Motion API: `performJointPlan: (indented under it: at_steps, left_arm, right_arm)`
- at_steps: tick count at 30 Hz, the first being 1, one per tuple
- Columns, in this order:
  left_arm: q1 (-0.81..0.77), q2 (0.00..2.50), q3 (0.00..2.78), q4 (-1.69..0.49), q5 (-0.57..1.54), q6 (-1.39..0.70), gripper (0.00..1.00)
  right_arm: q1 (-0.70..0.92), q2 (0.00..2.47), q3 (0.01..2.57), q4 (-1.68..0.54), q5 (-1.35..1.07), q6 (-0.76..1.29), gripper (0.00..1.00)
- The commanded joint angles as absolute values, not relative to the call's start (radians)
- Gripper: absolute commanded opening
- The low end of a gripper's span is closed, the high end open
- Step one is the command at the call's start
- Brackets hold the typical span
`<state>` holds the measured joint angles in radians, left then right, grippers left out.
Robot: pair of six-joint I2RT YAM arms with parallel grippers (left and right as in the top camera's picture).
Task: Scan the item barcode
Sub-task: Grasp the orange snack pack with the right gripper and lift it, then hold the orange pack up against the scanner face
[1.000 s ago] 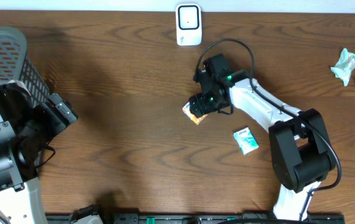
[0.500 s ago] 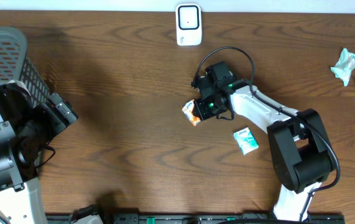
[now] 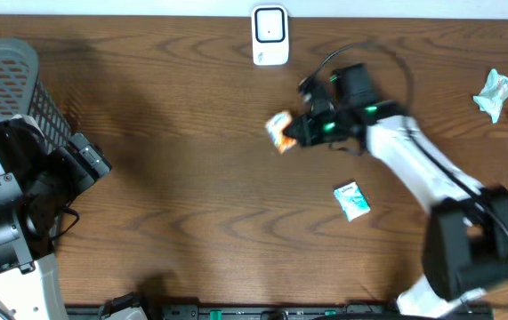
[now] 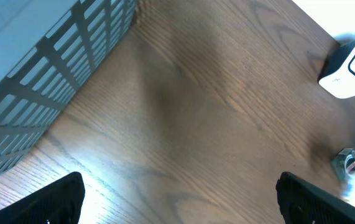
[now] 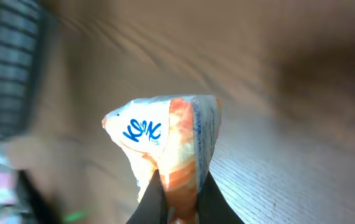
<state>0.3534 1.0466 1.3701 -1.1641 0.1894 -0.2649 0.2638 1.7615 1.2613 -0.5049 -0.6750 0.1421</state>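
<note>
**Near the scanner [image 3: 270, 36], packet [image 3: 279, 130] pinched**

Right arm stretches out long toward the scanner, right gripper [image 3: 294, 133] pinching the orange-and-white packet by one end. A second ago the packet sat farther from the scanner. Left gripper [image 4: 177, 202] rests by the basket [image 3: 4, 80], fingers spread.

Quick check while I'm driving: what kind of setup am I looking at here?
Likely a mock checkout station on a wooden table: a white scanner at the far edge, a grey basket on the left, and an orange packet held by the right gripper.
</note>
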Motion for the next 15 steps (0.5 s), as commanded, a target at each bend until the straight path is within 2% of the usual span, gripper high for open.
performJointPlan:
  at_steps: [1, 8, 15]
  left_arm:
    - [0.359, 1.047, 1.386, -1.166, 0.198, -0.266, 0.98]
    - [0.359, 1.047, 1.386, -1.166, 0.198, -0.266, 0.97]
    - [0.359, 1.047, 1.386, -1.166, 0.198, -0.266, 0.98]
  right_arm:
    - [0.187, 1.674, 1.288, -0.492, -0.895, 0.147, 0.01]
    - [0.154, 1.665, 1.288, -0.461, -1.281, 0.032, 0.01]
    - [0.09, 1.665, 1.288, -0.226, -1.557, 0.208, 0.01]
